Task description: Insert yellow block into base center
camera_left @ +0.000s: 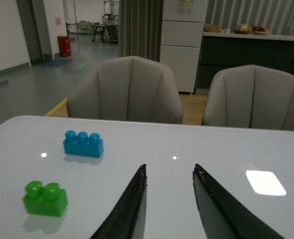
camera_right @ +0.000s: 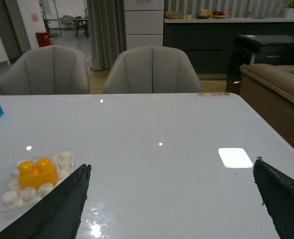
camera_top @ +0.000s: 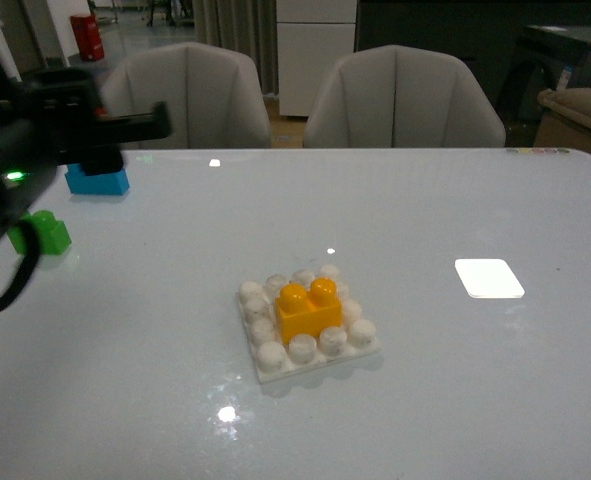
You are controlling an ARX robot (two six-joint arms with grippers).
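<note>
The yellow block [camera_top: 308,308] sits upright on the middle studs of the white studded base [camera_top: 305,362] at the table's centre. Both also show in the right wrist view, the block [camera_right: 37,173] on the base [camera_right: 12,196]. My left gripper [camera_left: 169,169] is open and empty, raised at the far left of the table, well away from the base; its arm [camera_top: 65,120] shows in the front view. My right gripper [camera_right: 171,167] is open wide and empty over bare table to the right of the base.
A green two-stud brick [camera_top: 43,232] and a blue three-stud brick [camera_top: 97,181] lie at the far left, also in the left wrist view: green [camera_left: 46,198], blue [camera_left: 83,144]. A bright white rectangle [camera_top: 489,278] lies on the right. Two chairs [camera_top: 403,100] stand behind the table.
</note>
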